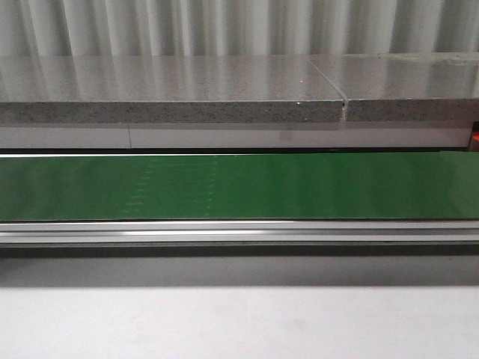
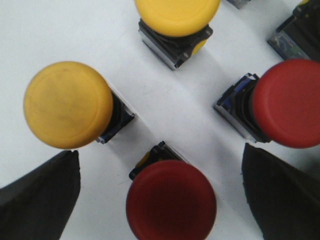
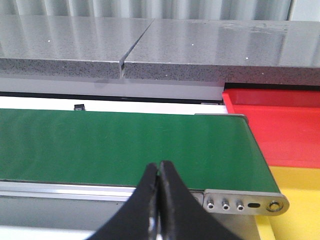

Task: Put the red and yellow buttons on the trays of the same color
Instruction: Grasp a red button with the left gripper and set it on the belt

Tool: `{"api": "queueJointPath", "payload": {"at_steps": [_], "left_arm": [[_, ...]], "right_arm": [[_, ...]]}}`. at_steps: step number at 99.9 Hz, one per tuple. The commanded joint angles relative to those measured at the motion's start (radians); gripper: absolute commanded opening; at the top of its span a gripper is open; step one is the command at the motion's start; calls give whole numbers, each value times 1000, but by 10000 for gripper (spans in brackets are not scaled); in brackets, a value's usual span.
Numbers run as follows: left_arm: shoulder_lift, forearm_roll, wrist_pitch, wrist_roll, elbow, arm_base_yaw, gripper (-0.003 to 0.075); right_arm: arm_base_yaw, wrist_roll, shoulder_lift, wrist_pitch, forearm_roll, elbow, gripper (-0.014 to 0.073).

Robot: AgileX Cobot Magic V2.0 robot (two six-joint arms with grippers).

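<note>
Left gripper (image 2: 160,200) spread wide over red button (image 2: 171,200) — perhaps untouched, right gripper (image 3: 159,200) closed, empty.

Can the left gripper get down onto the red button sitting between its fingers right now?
Probably yes. The left gripper is open, with its fingers on either side of the nearest red button and nothing covering the cap. The yellow button and the other red button stand close by.

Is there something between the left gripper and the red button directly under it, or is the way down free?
Nothing visible blocks it: the left gripper is open, with the red button between its fingers. A yellow button sits close to one finger.
</note>
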Motion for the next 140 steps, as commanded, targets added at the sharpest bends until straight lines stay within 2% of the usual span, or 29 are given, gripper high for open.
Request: {"api": "queueJointPath", "payload": {"at_steps": [1,16,36,53,87,101,120,140], "left_arm": [[-26,17,-33,2,-28,2,578],[-26,19,-28,2,-28,2,432],[-30,23,-4,7,-28,2,146],[-61,23,19,25,-28,-15,-17],[-284,32,65,41,-35,-68,-20],[-350,22,120,88,-94,-112,-20],[-327,-53,203,206,-230,-209,-20],[-236,-60,228,215,-343,-300,-20]], "right_arm": [[-1,-2,-16,-85,-10,2,-67],[-1,-2,-16,-85,-10,2,-67],[-1,-2,-16,-85,-10,2,-67],[-1,-2,-16,-85,-10,2,-67],[-1,-2,-16,-85,-10,2,-67],[-1,-2,-16,-85,-10,2,-67],[-1,-2,-16,-85,-10,2,-67],[-1,-2,-16,-85,-10,2,-67]]}}
